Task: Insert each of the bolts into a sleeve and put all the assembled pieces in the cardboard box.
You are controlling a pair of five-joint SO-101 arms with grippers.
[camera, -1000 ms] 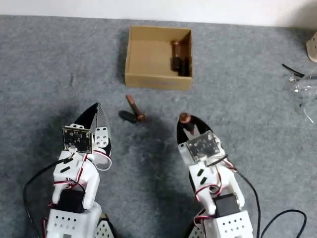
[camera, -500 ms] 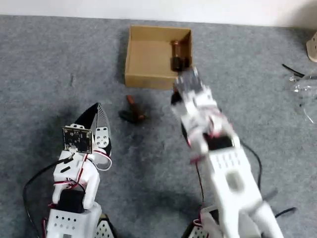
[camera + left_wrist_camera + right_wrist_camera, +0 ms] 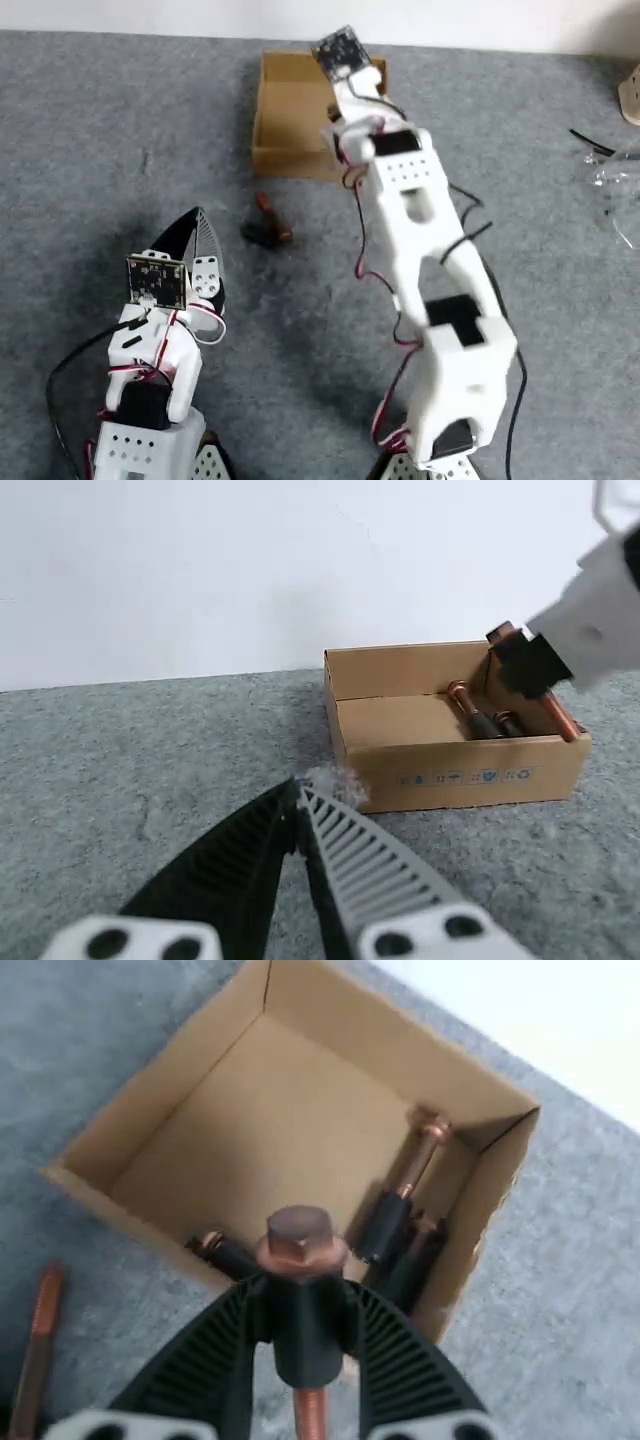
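The cardboard box (image 3: 296, 160) stands at the back of the grey mat. My right gripper (image 3: 300, 1300) hangs over its near wall, shut on a copper bolt in a black sleeve (image 3: 300, 1242), held aslant with the bolt head up. Two assembled pieces (image 3: 400, 1200) lie in the box's corner. A loose copper bolt (image 3: 268, 212) and a black sleeve (image 3: 256, 235) lie together on the mat in front of the box. My left gripper (image 3: 197, 222) rests shut and empty near the sleeve. The left wrist view shows the right gripper (image 3: 530, 670) holding its piece above the box (image 3: 450, 775).
The right arm (image 3: 405, 200) stretches across the mat's middle toward the box. Clear plastic bits and black wires (image 3: 610, 160) lie at the right edge. A white wall runs behind the box. Open mat lies left of the box.
The right arm has swung forward from the near side, carrying the sleeved bolt up over the box. The left arm, loose bolt and sleeve have stayed put.
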